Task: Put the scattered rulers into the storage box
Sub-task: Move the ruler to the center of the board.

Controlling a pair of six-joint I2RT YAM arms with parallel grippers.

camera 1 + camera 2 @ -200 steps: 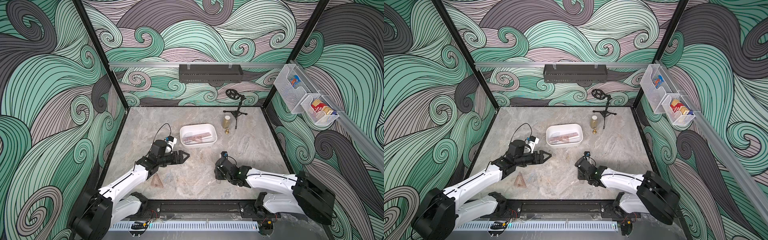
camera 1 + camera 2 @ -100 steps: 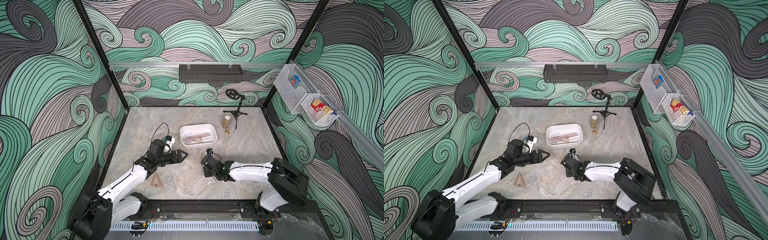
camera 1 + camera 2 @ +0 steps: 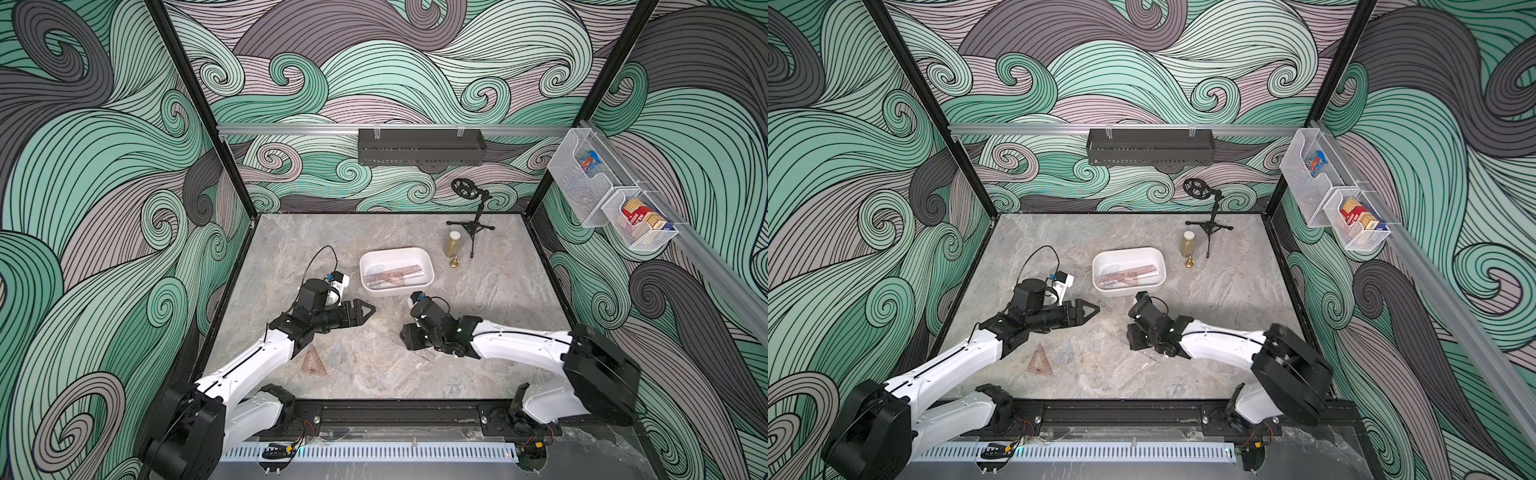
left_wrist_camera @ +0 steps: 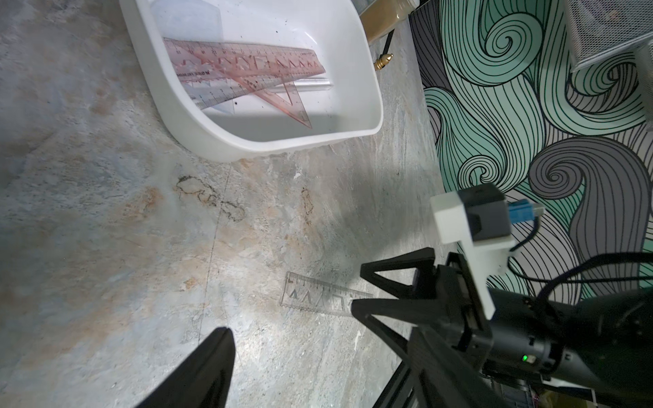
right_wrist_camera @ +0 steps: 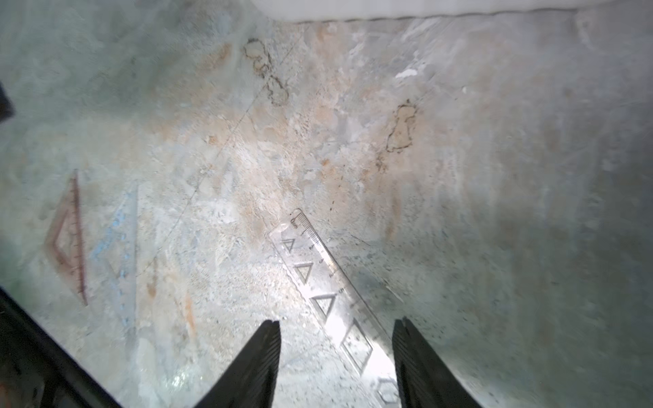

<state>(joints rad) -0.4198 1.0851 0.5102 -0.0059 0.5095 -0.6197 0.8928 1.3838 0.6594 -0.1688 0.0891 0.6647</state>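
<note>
The storage box (image 3: 395, 292) stands near the middle of the surface (image 3: 498, 316), a little toward the far edge. In it we see a reddish straight ruler (image 4: 243, 60) lying over a reddish set square (image 4: 282, 100). How many paler pieces lie beneath we cannot tell, because they overlap and the left wrist view cuts off one end of the box. Between the box and the near edge the right gripper (image 5: 335, 321) points down with its claw spread. A clear ruler (image 5: 328, 279) lies flat on the surface and runs between the two fingers (image 5: 258, 360); one end of it is cut off by the picture border, and we cannot tell if a finger touches it. In both top views this ruler is very faint and partly hidden under the right wrist. The left gripper (image 3: 371, 309) hangs between the box and the left edge. Its wrist view shows both fingers with a wide gap between them, so we read its claw as spread wide. Close to the near edge, toward the left corner, a reddish-brown set square (image 3: 1040, 363) and a bluish set square (image 3: 1068, 358) lie flat just beside each other; the bluish one is pale and hard to outline.
</note>
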